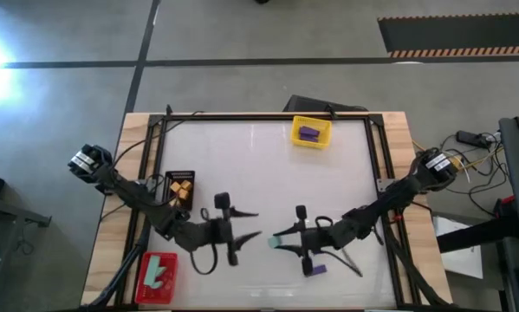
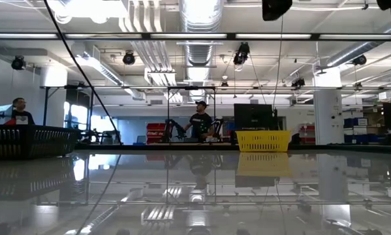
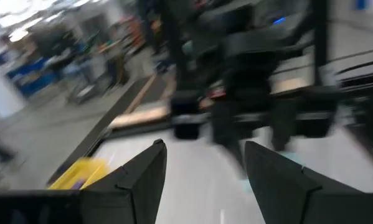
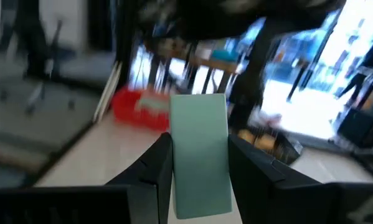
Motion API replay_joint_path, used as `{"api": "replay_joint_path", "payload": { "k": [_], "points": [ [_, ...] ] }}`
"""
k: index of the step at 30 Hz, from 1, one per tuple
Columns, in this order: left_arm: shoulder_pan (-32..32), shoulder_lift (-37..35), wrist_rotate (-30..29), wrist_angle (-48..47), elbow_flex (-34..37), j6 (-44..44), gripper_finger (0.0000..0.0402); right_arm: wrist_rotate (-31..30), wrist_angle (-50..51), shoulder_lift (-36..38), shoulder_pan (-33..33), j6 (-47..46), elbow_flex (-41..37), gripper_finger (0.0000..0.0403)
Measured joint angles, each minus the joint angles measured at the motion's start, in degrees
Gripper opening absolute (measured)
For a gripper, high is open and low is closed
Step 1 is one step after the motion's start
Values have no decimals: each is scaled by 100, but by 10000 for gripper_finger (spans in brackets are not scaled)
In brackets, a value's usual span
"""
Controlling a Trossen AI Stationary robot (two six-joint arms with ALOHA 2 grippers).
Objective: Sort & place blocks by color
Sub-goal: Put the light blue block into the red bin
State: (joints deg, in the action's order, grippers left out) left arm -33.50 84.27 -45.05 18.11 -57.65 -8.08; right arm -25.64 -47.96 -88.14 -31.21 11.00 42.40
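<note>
My right gripper (image 1: 283, 240) hovers over the near middle of the table, shut on a mint-teal bar (image 4: 200, 155). My left gripper (image 1: 252, 224) is just left of it, open and empty, its fingers (image 3: 146, 171) pointing at the right gripper. A purple bar (image 1: 318, 269) lies flat on the table beside the right gripper. The yellow tray (image 1: 311, 132) holds purple bars. Orange cubes sit in the black tray (image 1: 179, 188), and the red tray (image 1: 157, 276) holds mint-teal bars. My right gripper pinches the mint-teal bar by its two long sides (image 4: 174, 163), one finger on each. The fingers point roughly level toward the table's left and lie across the upright bar. Its upper end (image 4: 198, 102) sticks up above the fingertips, and the bar looks lifted clear of the table.
The yellow tray stands at the far edge, right of centre. The black tray is at the left edge and the red tray at the near left corner. The white middle of the table (image 1: 268, 173) is bare. Cables run along the table frame (image 1: 155, 130). People stand in the room beyond.
</note>
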Motion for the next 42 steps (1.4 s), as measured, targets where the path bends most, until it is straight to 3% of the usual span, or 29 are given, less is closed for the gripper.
{"api": "replay_joint_path", "payload": {
  "k": [4,7,15,32,42],
  "points": [
    [-119,0,575,456,0,-340,199,-9,-1250,-163,36,346,-77,111],
    [-117,0,606,582,0,-296,199,11,-1564,-204,60,594,-77,111],
    [-77,96,603,1051,0,-339,199,6,-1628,-206,129,658,-77,111],
    [142,1095,590,2628,2,-880,199,8,-1705,-206,126,697,-77,111],
    [206,1224,598,2671,2,-939,196,7,-1707,-206,126,726,-77,111]
  ]
}}
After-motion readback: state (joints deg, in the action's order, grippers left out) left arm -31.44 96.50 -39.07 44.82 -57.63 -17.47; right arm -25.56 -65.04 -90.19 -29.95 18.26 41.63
